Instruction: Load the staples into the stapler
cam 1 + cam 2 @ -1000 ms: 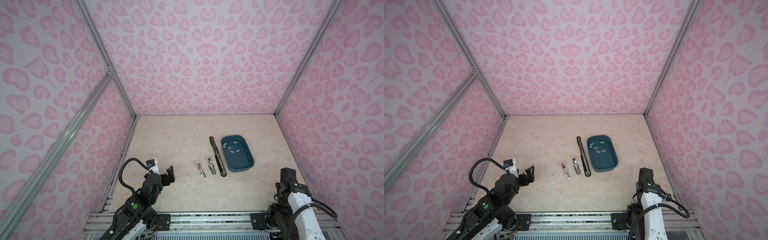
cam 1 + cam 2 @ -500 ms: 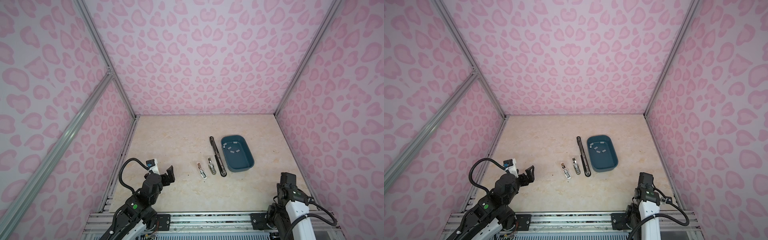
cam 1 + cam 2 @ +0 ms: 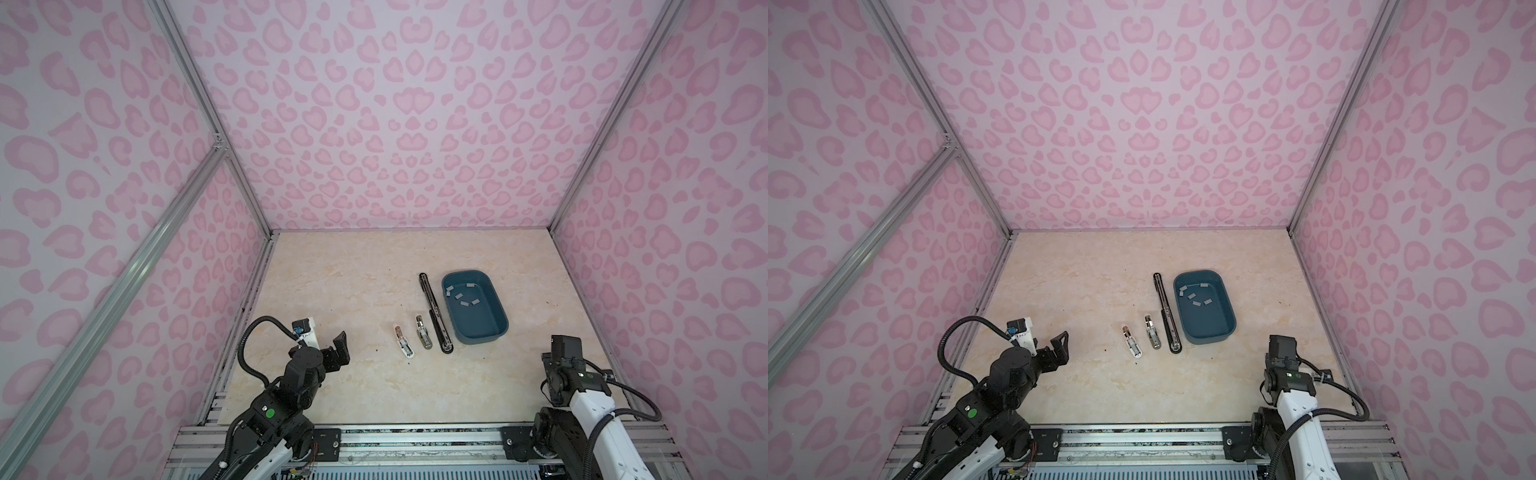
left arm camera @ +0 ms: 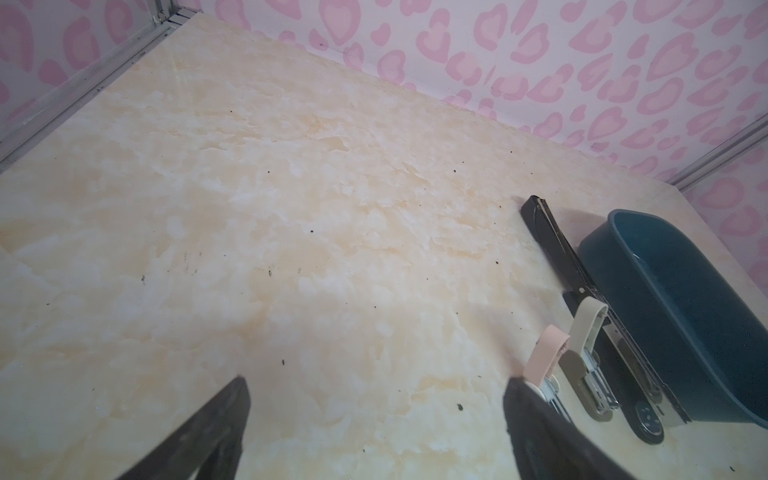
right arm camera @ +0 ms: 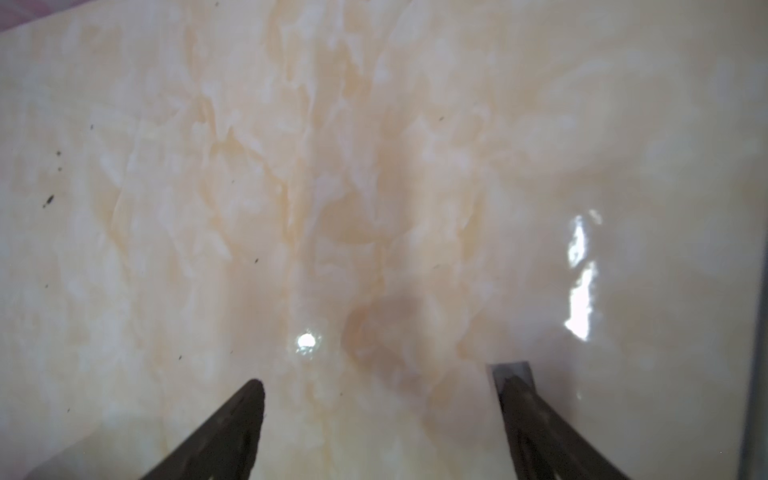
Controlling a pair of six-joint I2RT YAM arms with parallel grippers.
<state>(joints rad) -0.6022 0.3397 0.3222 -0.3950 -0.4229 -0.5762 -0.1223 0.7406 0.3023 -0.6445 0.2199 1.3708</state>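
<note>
Several light-grey staples (image 3: 461,296) (image 3: 1194,296) lie loose in a teal tray (image 3: 478,341) (image 3: 1210,340). Just left of it, three staplers lie opened flat. They are a long black stapler (image 3: 434,318) (image 3: 1167,316) (image 4: 557,245), a small grey one (image 3: 423,336) (image 3: 1152,332) (image 4: 586,328) and a small pink-and-white one (image 3: 403,341) (image 3: 1132,341) (image 4: 544,353). My left gripper (image 3: 332,347) (image 3: 1054,349) (image 4: 376,382) is open and empty, well left of the staplers. My right gripper (image 3: 565,349) (image 3: 1282,345) (image 5: 380,380) is open over bare table, in front of the tray.
The marble-patterned table (image 3: 353,282) is closed in by pink patterned walls with aluminium posts at the corners. A metal rail (image 3: 415,440) runs along the front edge, where both arms are mounted. A small grey patch (image 5: 509,369) shows at one right fingertip; I cannot tell what it is.
The right arm has shifted slightly near the front right corner, with its gripper still open. The left arm, staplers, tray and staples have not moved.
</note>
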